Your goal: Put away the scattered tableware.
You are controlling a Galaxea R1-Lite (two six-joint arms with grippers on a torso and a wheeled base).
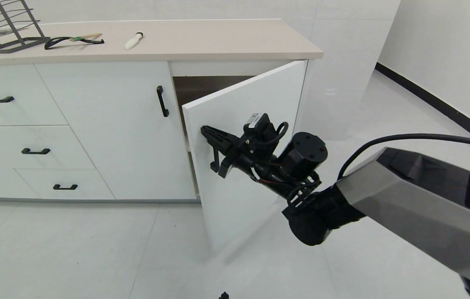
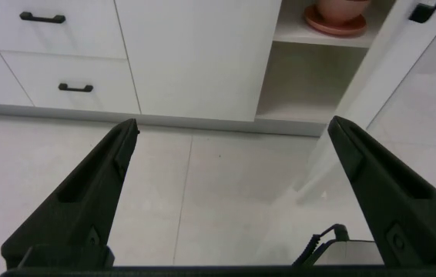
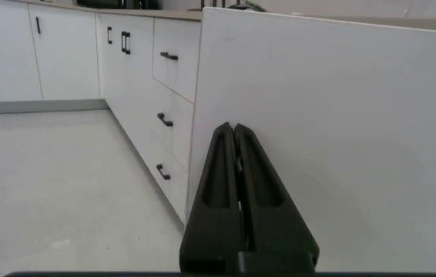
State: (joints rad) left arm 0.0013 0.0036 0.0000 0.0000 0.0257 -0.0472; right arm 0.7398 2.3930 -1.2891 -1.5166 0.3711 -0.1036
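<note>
**A:** Where's the tableware?

**B:** In the cabinet, on the shelf behind the door. On the countertop point(image 1: 218, 39) there's a black utensil point(image 1: 73, 40) with a wooden grip and, nearer the door, a small white utensil point(image 1: 133, 40). Nothing holds either one.

**A:** And the door itself?

**B:** It's swung partly open, with dark space behind its top edge. The right gripper point(image 3: 234, 135) sits against the door's front, just beside the black handle point(image 1: 215, 160). Its fingers are pressed together, with nothing visible between them.

**A:** The left gripper point(image 2: 233, 123)?

**B:** It's low in front of the door, over the floor, with its fingers spread wide and nothing in them. Past the door's edge there's a shelf point(image 2: 310, 42) with a pink bowl point(image 2: 337, 11) on it.

**A:** So which step is this?

**B:** I'd say closing the storage, with the tableware already put inside.

**A:** What does the next move need?

**B:** Probably swinging the door shut. The gripper would have to follow the door's arc around the hinge, because closed fingers could slip off the handle. After that the arm can draw back from the door.
</note>
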